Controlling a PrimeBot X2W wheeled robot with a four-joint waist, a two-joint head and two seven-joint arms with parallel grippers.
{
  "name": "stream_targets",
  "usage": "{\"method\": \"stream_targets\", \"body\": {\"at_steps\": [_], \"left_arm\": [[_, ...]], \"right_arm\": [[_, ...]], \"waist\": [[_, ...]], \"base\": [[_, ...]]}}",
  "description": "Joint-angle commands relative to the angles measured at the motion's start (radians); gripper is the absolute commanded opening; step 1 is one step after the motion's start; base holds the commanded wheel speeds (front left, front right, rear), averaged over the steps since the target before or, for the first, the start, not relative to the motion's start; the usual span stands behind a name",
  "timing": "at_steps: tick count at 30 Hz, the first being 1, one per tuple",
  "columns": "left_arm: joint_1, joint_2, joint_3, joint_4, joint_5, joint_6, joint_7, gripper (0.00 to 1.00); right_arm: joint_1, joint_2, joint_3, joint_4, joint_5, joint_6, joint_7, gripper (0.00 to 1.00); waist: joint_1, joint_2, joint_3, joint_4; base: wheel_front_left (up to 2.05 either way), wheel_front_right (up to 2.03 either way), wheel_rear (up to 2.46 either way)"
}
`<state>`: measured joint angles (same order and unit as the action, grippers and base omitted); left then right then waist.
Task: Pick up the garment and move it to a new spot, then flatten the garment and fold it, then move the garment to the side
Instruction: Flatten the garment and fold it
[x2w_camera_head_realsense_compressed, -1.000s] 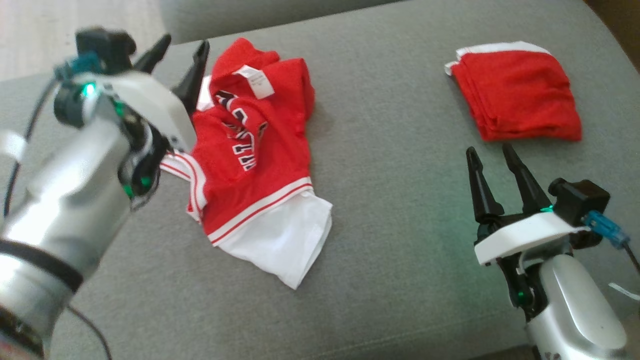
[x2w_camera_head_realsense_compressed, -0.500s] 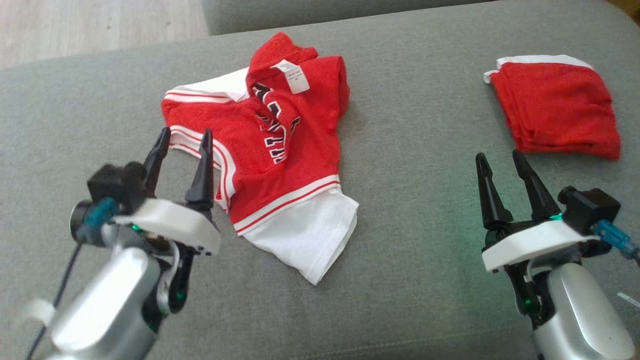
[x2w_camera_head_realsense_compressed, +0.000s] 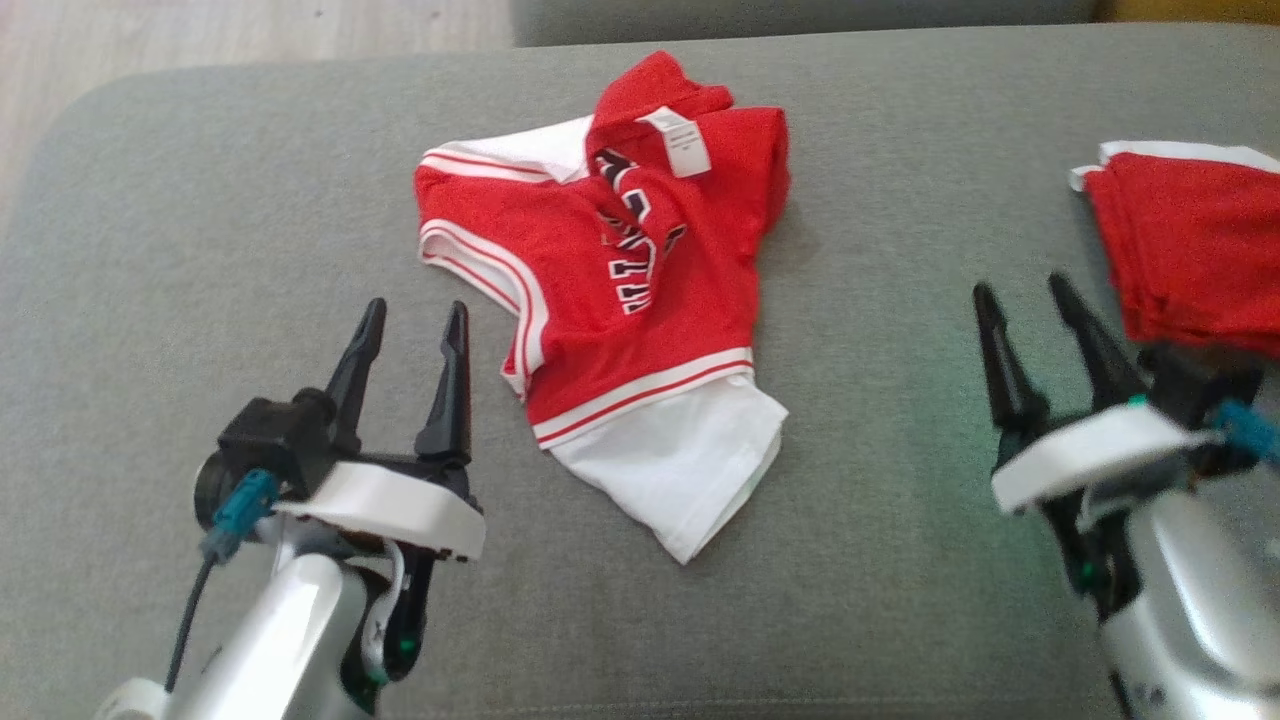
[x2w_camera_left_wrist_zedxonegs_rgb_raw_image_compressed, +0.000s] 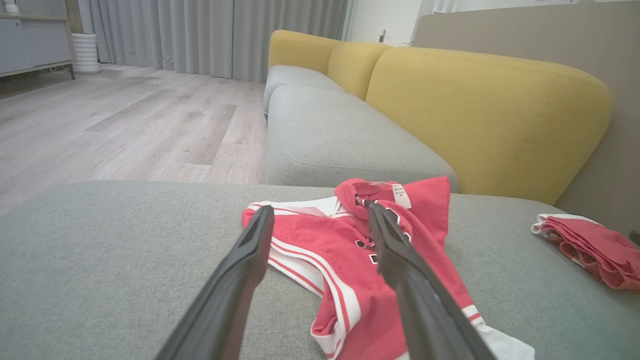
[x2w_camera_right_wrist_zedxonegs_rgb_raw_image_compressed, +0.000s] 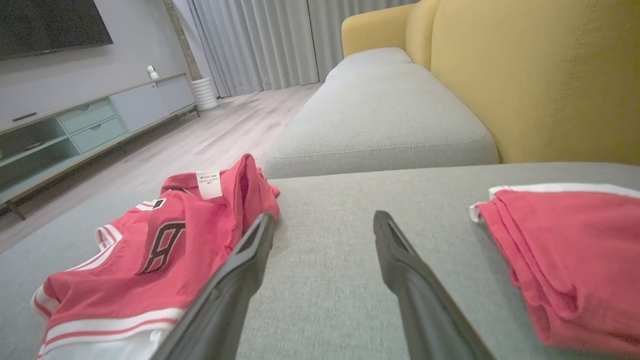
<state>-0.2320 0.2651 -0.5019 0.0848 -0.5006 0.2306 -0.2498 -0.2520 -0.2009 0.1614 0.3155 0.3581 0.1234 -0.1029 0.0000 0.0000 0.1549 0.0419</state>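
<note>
Grey sofa seat (x2w_camera_head_realsense_compressed: 900, 200) spreads wide under both arms here. Nearest us, the left gripper (x2w_camera_head_realsense_compressed: 416, 307) hangs over bare cushion, its two dark fingers parted with nothing between them, tips aimed at the garment's striped left edge and just short of it. Across on the other side is the right gripper (x2w_camera_head_realsense_compressed: 1022, 286), its fingers likewise spread and empty, over open cushion between the two red pieces.

Next out is the garment (x2w_camera_head_realsense_compressed: 620, 300), a red jersey with white trim and dark lettering. It lies crumpled and partly doubled over mid-seat, a white panel (x2w_camera_head_realsense_compressed: 680, 470) poking out at its near end and a white label (x2w_camera_head_realsense_compressed: 680, 140) turned up at the far end. Well off to the right, a second red piece (x2w_camera_head_realsense_compressed: 1190, 260) lies folded, white edge at its far side. Beyond are yellow back cushions (x2w_camera_left_wrist_zedxonegs_rgb_raw_image_compressed: 480, 110), pale wood floor (x2w_camera_left_wrist_zedxonegs_rgb_raw_image_compressed: 125, 125) and grey curtains (x2w_camera_left_wrist_zedxonegs_rgb_raw_image_compressed: 210, 35).
</note>
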Motion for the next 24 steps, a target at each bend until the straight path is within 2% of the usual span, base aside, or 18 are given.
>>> {"method": "stream_targets", "body": {"at_steps": [1,5,15,16,24], "left_arm": [[-0.024,0.0,0.051,-0.024,0.017,-0.012,-0.012,1.0],[-0.006,-0.044,0.079,-0.019,0.055,-0.046,-0.012,1.0],[0.009,-0.16,0.143,0.019,0.12,-0.13,-0.012,1.0],[0.009,-0.16,0.143,0.019,0.12,-0.13,-0.012,1.0],[0.001,-0.204,0.179,0.038,0.149,-0.172,-0.012,1.0]], "right_arm": [[-0.081,-0.025,0.028,-0.022,0.006,0.007,0.01,1.0],[-0.201,-0.073,0.09,0.055,0.047,0.007,0.057,1.0],[-0.49,-0.179,0.316,0.361,0.226,0.007,0.138,1.0],[-0.49,-0.179,0.316,0.361,0.226,0.007,0.138,1.0],[-0.618,-0.252,0.53,0.523,0.331,0.007,0.228,1.0]], "waist": [[0.0,0.0,0.008,0.023],[0.0,0.0,0.025,0.063],[0.0,0.0,0.083,0.182],[0.0,0.0,0.083,0.182],[0.0,0.0,0.138,0.268]], "base": [[0.0,0.0,0.0],[0.0,0.0,0.0],[0.0,0.0,0.0],[0.0,0.0,0.0],[0.0,0.0,0.0]]}}
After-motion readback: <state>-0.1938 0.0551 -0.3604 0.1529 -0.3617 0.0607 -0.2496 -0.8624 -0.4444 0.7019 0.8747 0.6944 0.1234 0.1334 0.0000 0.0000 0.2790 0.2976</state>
